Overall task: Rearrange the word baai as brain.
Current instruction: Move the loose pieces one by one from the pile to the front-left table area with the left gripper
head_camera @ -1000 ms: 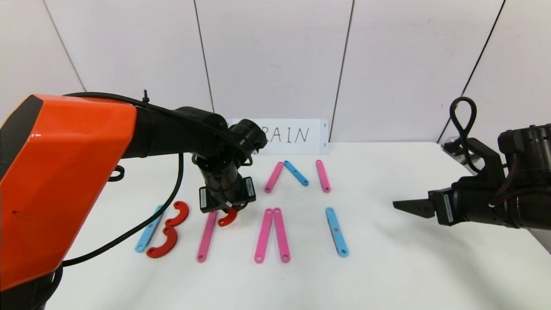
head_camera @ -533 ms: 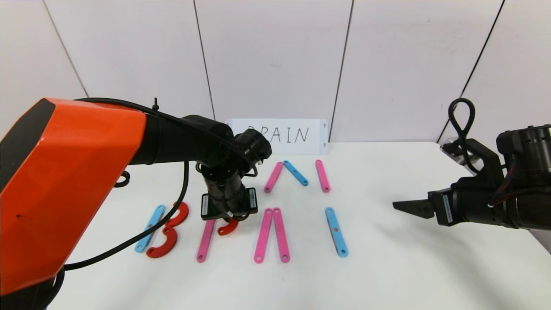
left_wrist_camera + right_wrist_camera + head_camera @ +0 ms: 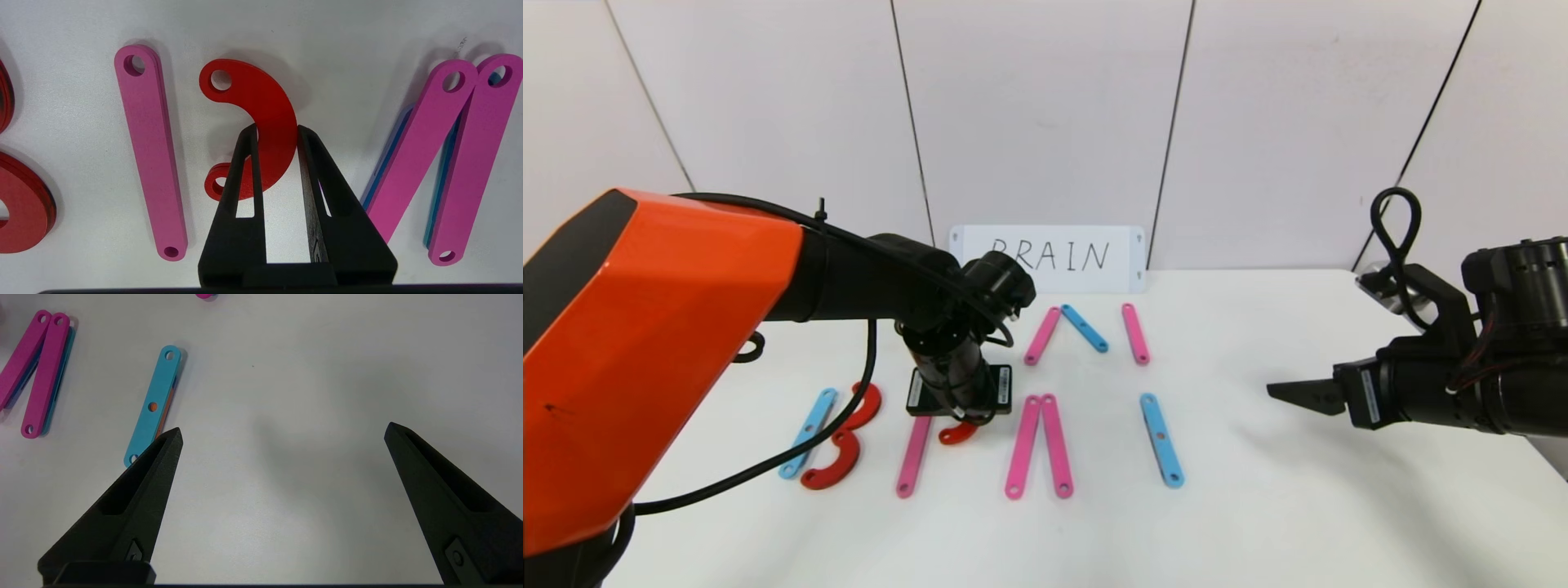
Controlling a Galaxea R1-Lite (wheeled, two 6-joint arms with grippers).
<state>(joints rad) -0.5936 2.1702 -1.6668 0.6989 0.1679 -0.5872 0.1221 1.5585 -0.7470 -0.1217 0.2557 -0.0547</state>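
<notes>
My left gripper [image 3: 964, 420] [image 3: 276, 128] is shut on a red curved piece [image 3: 956, 433] [image 3: 253, 92] and holds it low over the table, just right of a pink bar [image 3: 913, 456] [image 3: 151, 151]. I cannot tell whether the curve touches the table. Left of the bar lie a blue bar [image 3: 807, 433] and two red curves [image 3: 862, 406] that form a B. To the right lie a pair of pink bars [image 3: 1037, 445] [image 3: 412, 151] and a blue bar [image 3: 1161, 441] [image 3: 152, 404]. My right gripper [image 3: 1294, 392] [image 3: 284, 430] is open and empty above the right of the table.
A white card [image 3: 1054, 257] handwritten BRAIN stands at the back wall. In front of it lie a pink bar [image 3: 1043, 335], a blue bar [image 3: 1085, 328] and another pink bar [image 3: 1135, 333]. A loop of my left arm's own black cable shows behind the arm.
My left gripper has moved down and slightly toward the front with the red curve, closer to the pink bar's upper part. The right arm has not moved.
</notes>
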